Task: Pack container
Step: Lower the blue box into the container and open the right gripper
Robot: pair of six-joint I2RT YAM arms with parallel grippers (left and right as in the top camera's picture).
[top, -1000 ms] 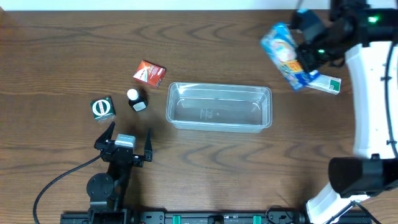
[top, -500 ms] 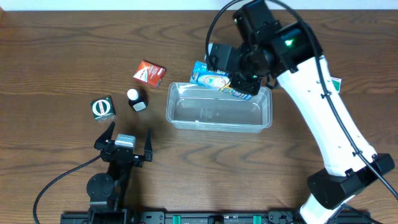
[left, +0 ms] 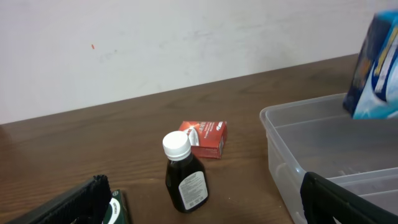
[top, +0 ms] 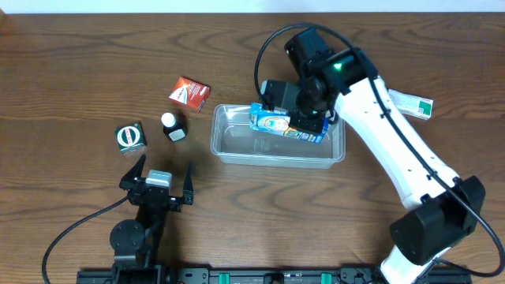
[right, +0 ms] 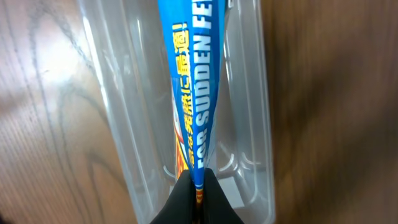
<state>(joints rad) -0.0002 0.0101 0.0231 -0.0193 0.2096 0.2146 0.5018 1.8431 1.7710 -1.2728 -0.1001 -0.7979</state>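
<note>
I see the container [top: 237, 143], a clear, shallow plastic tray with rounded corners and a rim, sitting upright on the worktop [top: 79, 63], long side running left to right.

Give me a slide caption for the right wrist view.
Right pincer holds a blue packet over the clear container.

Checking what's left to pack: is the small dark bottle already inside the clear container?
No, the bottle stands on the table left of the container, outside it.

Right claw [right: 199, 186] pinched tight, left claw [top: 166, 164] spread wide.
</note>
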